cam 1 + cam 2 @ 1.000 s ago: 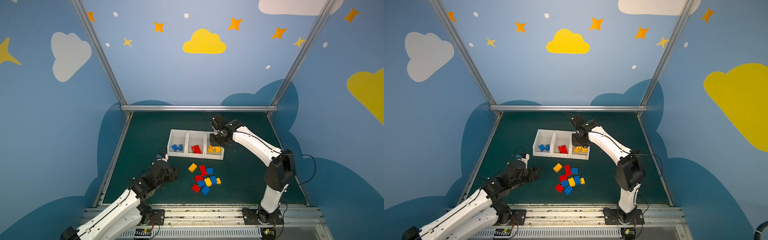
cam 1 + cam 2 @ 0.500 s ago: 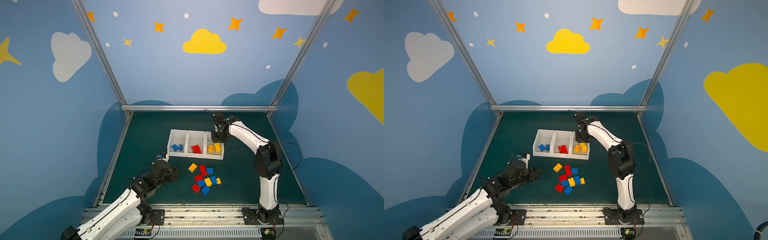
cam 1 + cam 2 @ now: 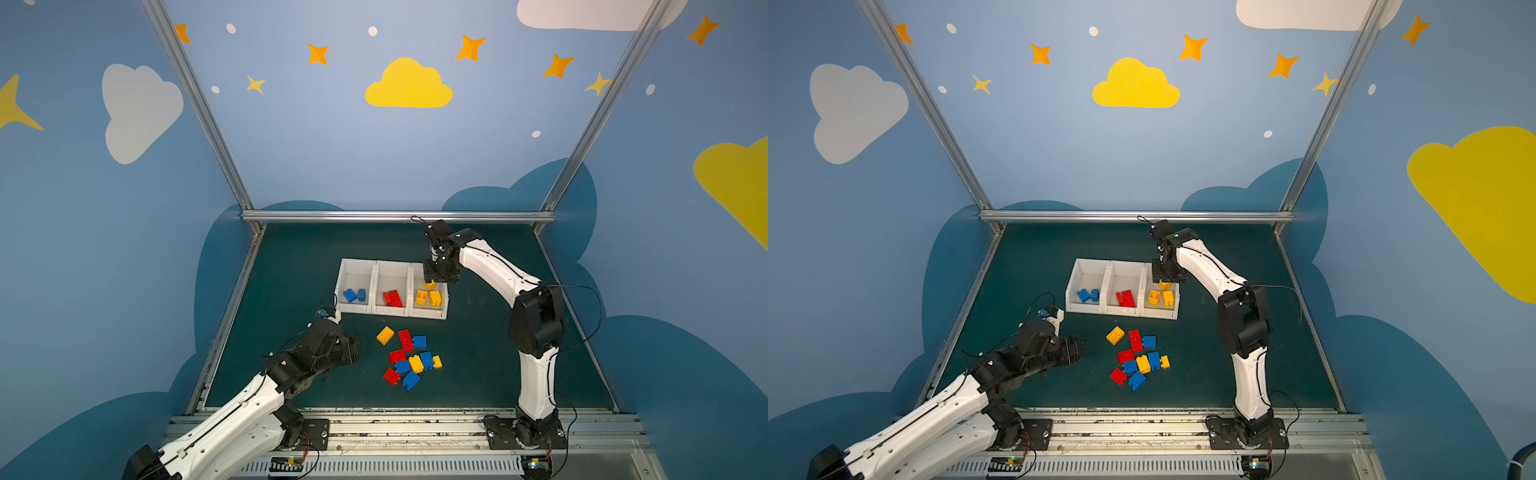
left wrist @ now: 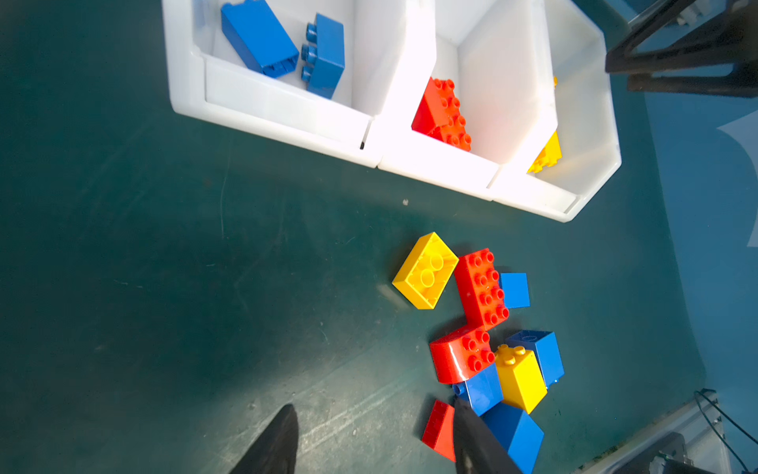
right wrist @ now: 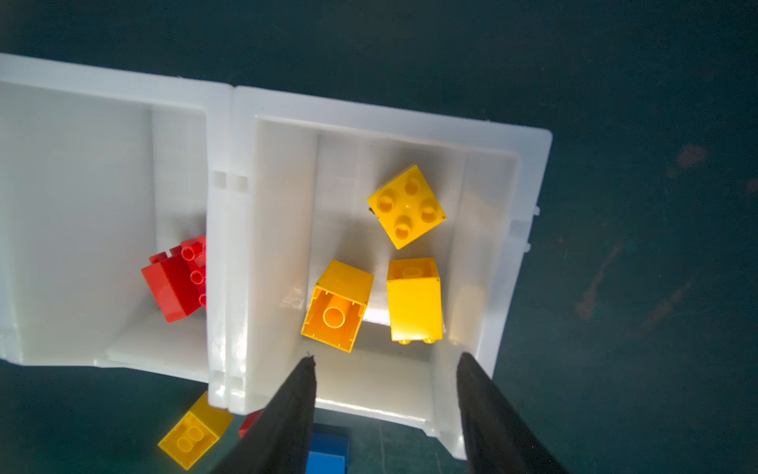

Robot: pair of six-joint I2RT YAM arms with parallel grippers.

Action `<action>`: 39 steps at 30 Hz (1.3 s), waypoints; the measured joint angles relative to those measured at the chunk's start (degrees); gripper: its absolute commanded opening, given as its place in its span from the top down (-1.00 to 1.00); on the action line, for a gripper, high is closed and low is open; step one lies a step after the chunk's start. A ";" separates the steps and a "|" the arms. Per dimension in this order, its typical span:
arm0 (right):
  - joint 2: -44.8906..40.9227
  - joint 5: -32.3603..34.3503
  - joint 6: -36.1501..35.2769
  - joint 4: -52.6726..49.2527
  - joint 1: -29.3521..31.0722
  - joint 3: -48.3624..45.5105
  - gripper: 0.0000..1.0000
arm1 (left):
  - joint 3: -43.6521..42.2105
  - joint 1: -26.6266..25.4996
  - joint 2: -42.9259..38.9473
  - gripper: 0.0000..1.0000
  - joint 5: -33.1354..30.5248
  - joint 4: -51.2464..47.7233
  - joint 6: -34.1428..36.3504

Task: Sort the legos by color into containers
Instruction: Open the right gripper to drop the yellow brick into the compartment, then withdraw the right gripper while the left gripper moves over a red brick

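Note:
The containers (image 3: 390, 311) are three joined white bins on the green mat. Blue legos (image 3: 354, 295) lie in the left bin, red legos (image 3: 392, 298) in the middle one, and yellow legos (image 5: 412, 297) in the right one. My right gripper (image 5: 385, 357) hangs open above the right bin (image 3: 434, 276), holding nothing. A studded yellow brick (image 5: 406, 207) sits below it, clear of the fingers. A loose pile of red, yellow and blue legos (image 3: 409, 357) lies in front of the bins. My left gripper (image 4: 373, 404) is open and empty, low over the mat just left of the pile (image 3: 1079, 345).
A yellow rectangular brick (image 4: 424, 271) lies at the pile's near-bin edge, beside a long red brick (image 4: 480, 287). Metal rails (image 3: 399, 216) and blue walls border the mat on all sides. The right arm's elbow (image 3: 536, 320) stands right of the pile.
My right gripper has opened over the right bin, and a yellow brick has left its fingers and gone into that bin. The right elbow shifted. My left arm has shifted slightly to the right.

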 measured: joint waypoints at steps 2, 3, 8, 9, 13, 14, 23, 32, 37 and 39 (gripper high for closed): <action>-2.16 -0.61 0.15 0.15 0.00 -1.64 -0.13 | 0.00 0.00 0.87 -0.21 0.66 0.42 0.35; -3.41 -0.83 0.24 0.20 0.00 -2.58 -0.13 | 0.02 -0.04 1.38 -0.21 0.98 0.57 0.59; -14.60 -2.43 1.38 2.08 0.00 -12.20 -0.13 | 0.98 -0.98 5.66 -0.21 2.67 1.09 1.73; -16.90 -2.56 1.66 2.38 0.00 -14.34 -0.13 | 1.44 -1.29 6.73 -0.21 2.99 1.25 1.86; -26.53 -2.51 3.02 3.74 0.00 -24.00 -0.13 | 4.85 -3.34 12.87 -0.22 4.46 2.73 2.43; -28.72 -2.49 3.28 3.96 0.02 -26.38 -0.13 | 6.05 -3.98 14.67 -0.23 4.83 3.02 2.71; -39.80 -2.58 6.05 4.31 0.00 -41.11 -0.13 | 17.33 -9.14 32.41 -0.29 5.99 5.51 3.02; -50.56 -2.34 9.20 4.74 0.00 -49.51 -0.13 | 26.56 -10.12 45.18 -0.29 6.97 4.63 2.73; -55.06 -2.19 11.06 5.95 0.00 -53.51 -0.13 | 31.06 -10.62 51.63 -0.29 8.22 3.56 3.15; -56.46 -1.81 11.87 6.32 0.00 -54.95 -0.13 | 32.39 -11.04 53.48 -0.29 8.39 2.99 3.37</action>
